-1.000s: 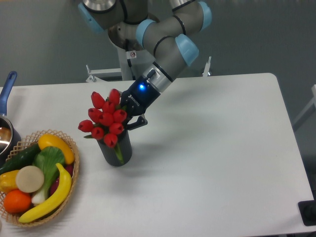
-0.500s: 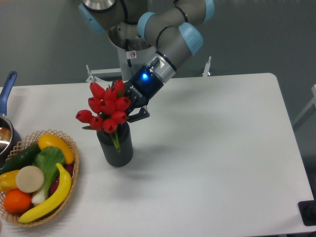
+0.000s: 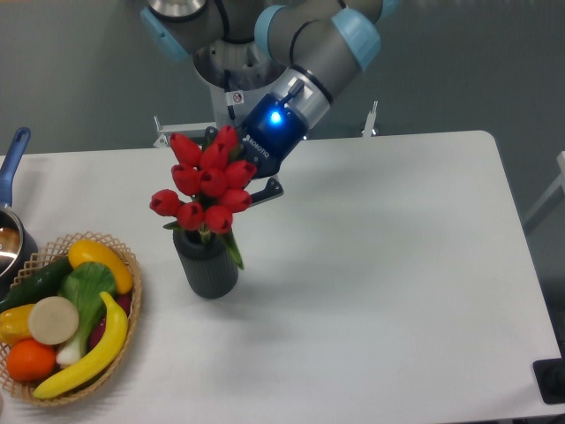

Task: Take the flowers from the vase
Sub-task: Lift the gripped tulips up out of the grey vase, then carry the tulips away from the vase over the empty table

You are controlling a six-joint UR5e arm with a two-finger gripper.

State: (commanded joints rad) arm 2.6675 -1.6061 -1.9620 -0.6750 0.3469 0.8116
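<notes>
Camera view: the flowers [image 3: 210, 181] are held at the claw [image 3: 237, 181], which appears closed on the bunch from the right rear; the fingertips are mostly hidden behind the buds. The bunch is raised above the vase [image 3: 207, 261], with the stems and a green leaf still seen at the rim, so the lower ends are judged not yet clear of the opening. The long axis of the bunch runs roughly upright, tilted slightly toward the arm. Clearing the stems is judged to call for a lift along that axis; a sideways pull could tip the vase. A fruit basket [image 3: 124, 305] is placed near the vase on its left, and a pot [image 3: 12, 234] at the table [image 3: 397, 265] edge; nothing is seen above the bunch
</notes>
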